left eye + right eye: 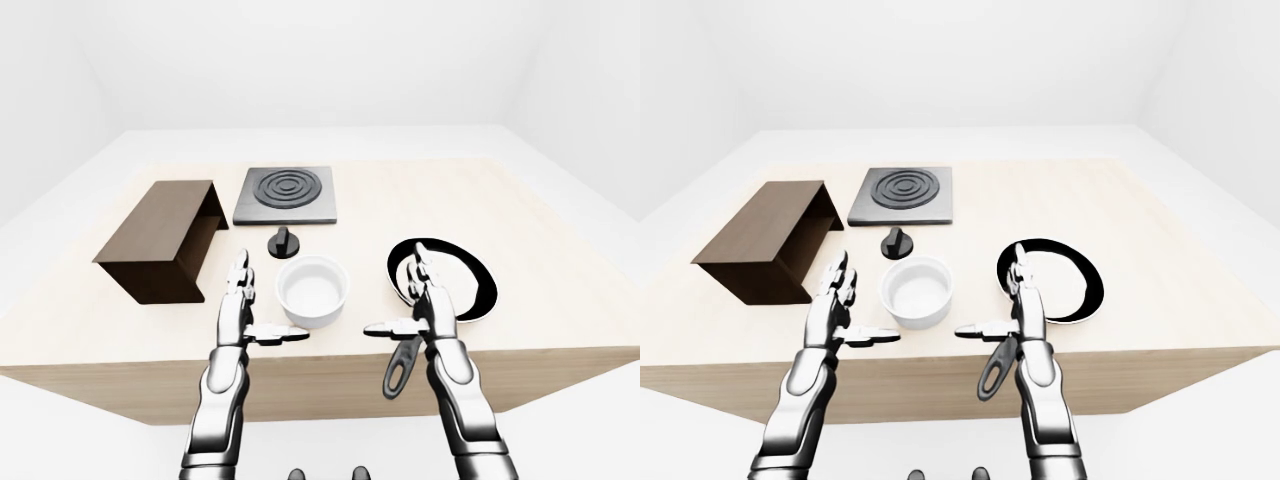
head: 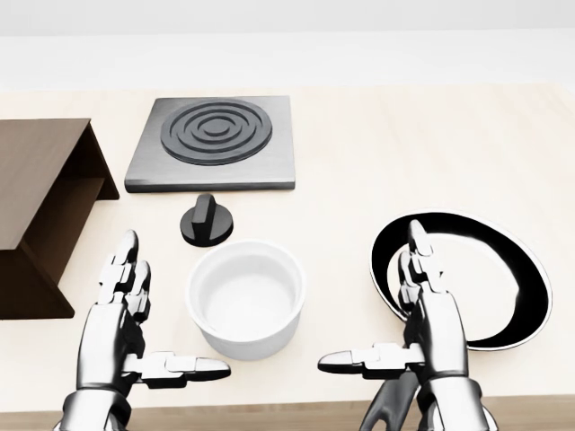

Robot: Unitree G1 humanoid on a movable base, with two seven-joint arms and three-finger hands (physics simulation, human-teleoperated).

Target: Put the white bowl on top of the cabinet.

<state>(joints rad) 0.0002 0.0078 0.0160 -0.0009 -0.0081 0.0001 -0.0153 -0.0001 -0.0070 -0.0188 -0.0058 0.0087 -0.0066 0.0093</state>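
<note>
The white bowl point(image 2: 247, 297) stands upright on the wooden table, just below the black knob point(image 2: 207, 221) in the head view. The dark brown cabinet point(image 1: 165, 238) lies at the left, open side toward the bowl, its flat top bare. My left hand point(image 2: 148, 323) is open to the left of the bowl, thumb pointing toward it, not touching. My right hand point(image 2: 395, 314) is open to the bowl's right, over the rim of the black frying pan point(image 2: 485, 269). Neither hand holds anything.
A dark stove plate point(image 2: 213, 142) with ring burners sits above the knob in the head view. The pan's handle point(image 1: 400, 366) juts over the table's near edge point(image 1: 320, 365). White floor and walls surround the table.
</note>
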